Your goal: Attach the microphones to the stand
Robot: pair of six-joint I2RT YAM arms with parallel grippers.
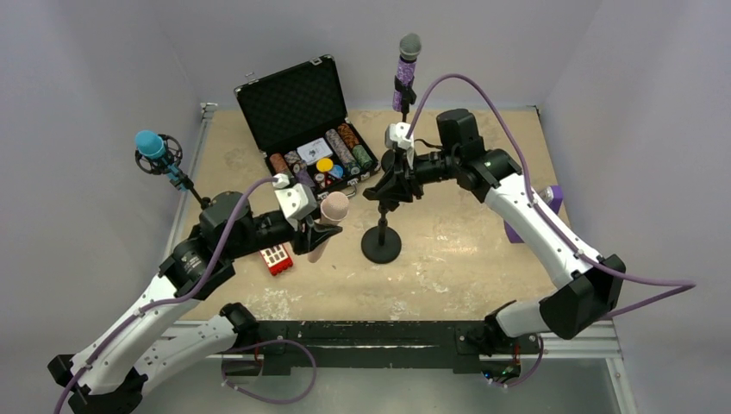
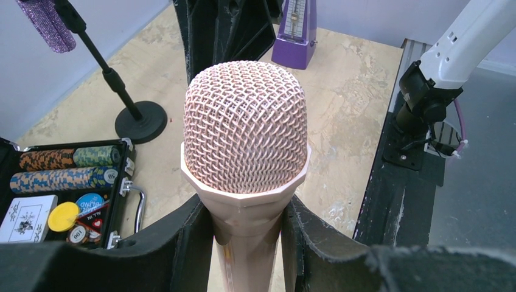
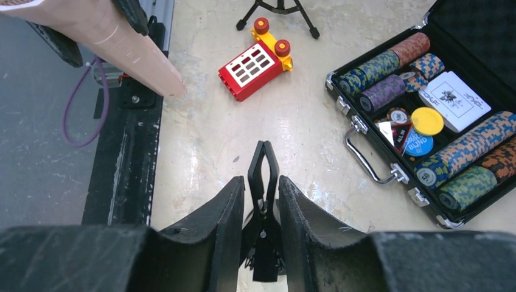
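- Top ext: L gripper [image 1: 317, 235] pinches peach-pink mic [image 1: 333, 210], held off table [image 1: 465, 250] near round-base stand [image 1: 381, 246] carrying purple mic [image 1: 407, 73]; blue mic [image 1: 151, 145] in mount, far left.
- L wrist: fingers [image 2: 182, 243] tight on mic handle.
- R wrist: R gripper [image 3: 263, 185] jaws part open around black clip [image 3: 263, 161].

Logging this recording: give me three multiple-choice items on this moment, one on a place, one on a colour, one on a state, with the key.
1. Where is the blue microphone?
A) in a mount by the left edge of the table
B) lying flat on the table
C) on the floor

2. What colour is the handheld microphone in the left tool?
A) purple
B) blue
C) peach-pink

3. What is the right tool doing?
A) open in the air
B) part open around the black clip of the round-base stand
C) shut on a microphone

Key: A, the top view shows it held up at the left; C, its mesh head and body are peach-pink; B, the clip sits between its part-open fingers.
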